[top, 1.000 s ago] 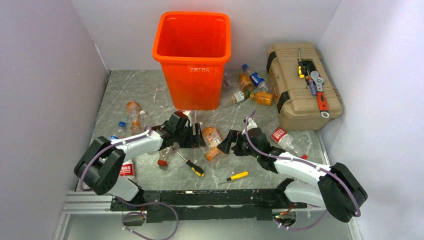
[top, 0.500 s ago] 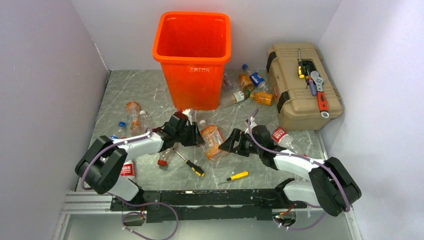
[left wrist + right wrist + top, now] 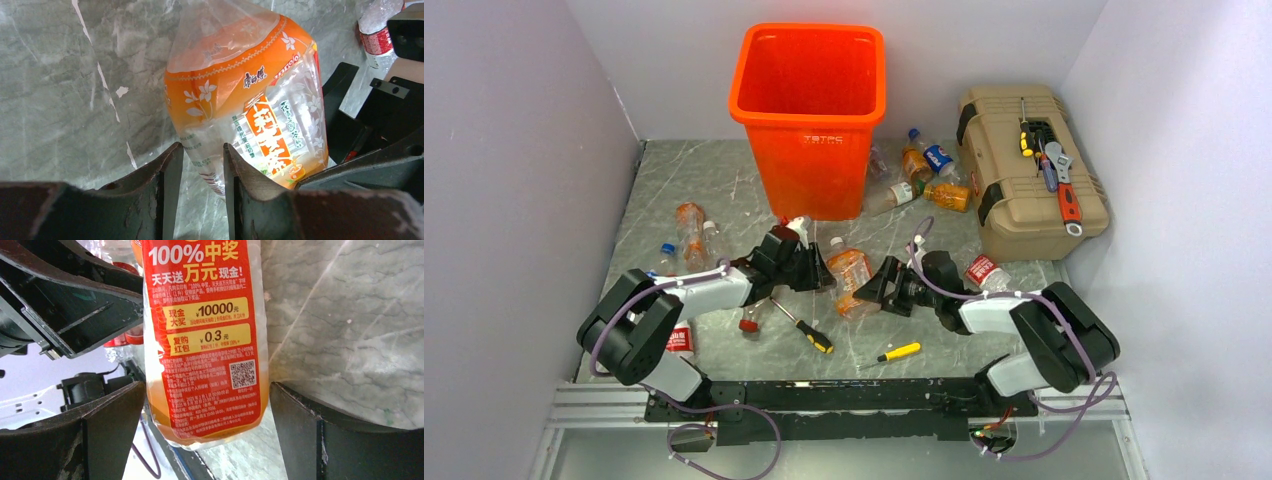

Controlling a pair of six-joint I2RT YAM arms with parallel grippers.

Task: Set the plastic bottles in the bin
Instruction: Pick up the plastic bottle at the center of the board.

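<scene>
1. left gripper (image 3: 816,268): jaws nearly closed, with the clear crushed edge of the orange-label bottle (image 3: 849,272) between the fingers (image 3: 170,172). Looks pinched, though the wrist view is too tight to be sure.
2. right gripper (image 3: 879,290): jaws spread wide, one finger on each side of the same bottle's label end.
3. That bottle lies on the table (image 3: 724,180) between the two grippers, cap pointing toward the bin (image 3: 814,160). It is near the bin's front and outside it.
4. bin stands upright at the far side.
5. loose bottles (image 3: 929,165) are clustered between the bin and the tan toolbox (image 3: 1014,200); a few more lie at left.
6. screwdriver (image 3: 804,325) lies just beside the left arm.
</scene>
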